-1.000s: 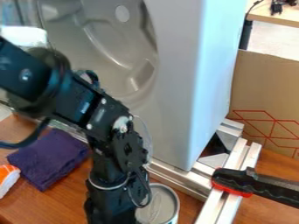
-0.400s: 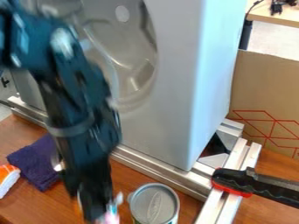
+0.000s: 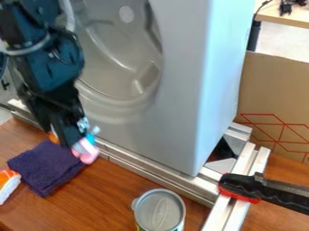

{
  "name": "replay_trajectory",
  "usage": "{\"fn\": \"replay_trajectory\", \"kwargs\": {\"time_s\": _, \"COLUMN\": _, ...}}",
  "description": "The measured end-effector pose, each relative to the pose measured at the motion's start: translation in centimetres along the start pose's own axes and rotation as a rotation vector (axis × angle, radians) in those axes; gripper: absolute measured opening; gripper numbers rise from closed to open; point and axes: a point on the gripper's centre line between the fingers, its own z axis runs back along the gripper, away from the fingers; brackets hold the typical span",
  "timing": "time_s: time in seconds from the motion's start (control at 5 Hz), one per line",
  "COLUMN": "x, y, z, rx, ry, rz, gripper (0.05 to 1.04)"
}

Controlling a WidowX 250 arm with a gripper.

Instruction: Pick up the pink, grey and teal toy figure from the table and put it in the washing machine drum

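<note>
Camera view showed the black gripper (image 3: 73, 137) hanging down at the left — its claw drawn in around a small pink-and-blue object (image 3: 86, 151). That object poked out below the fingers, beside the right edge of the folded purple cloth (image 3: 45, 168) and in front of the long metal rail (image 3: 147, 168); whether it touched either could not be told. An orange bit (image 3: 54, 137) showed at the claw's other side. Left of the cloth lay an orange-and-white item (image 3: 8, 184), partly out of view. A can (image 3: 160, 210) stood upright on the wooden table (image 3: 105, 197), well apart from the claw. Behind rose a large grey molded panel (image 3: 178, 103) — with a black-and-red handle (image 3: 240, 187) across the metal bars (image 3: 244, 169) at its right.
</note>
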Motion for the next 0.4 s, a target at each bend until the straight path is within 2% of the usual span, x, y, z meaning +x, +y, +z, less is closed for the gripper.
{"fn": "replay_trajectory", "kwargs": {"time_s": 0.2, "x": 1.0, "y": 2.5, "z": 0.3, "rx": 0.029, "ry": -0.031, "rz": 0.020, "gripper": 0.690}}
{"fn": "replay_trajectory", "kwargs": {"time_s": 0.4, "x": 2.4, "y": 4.2, "z": -0.3, "rx": 0.057, "ry": -0.038, "rz": 0.008, "gripper": 0.690}}
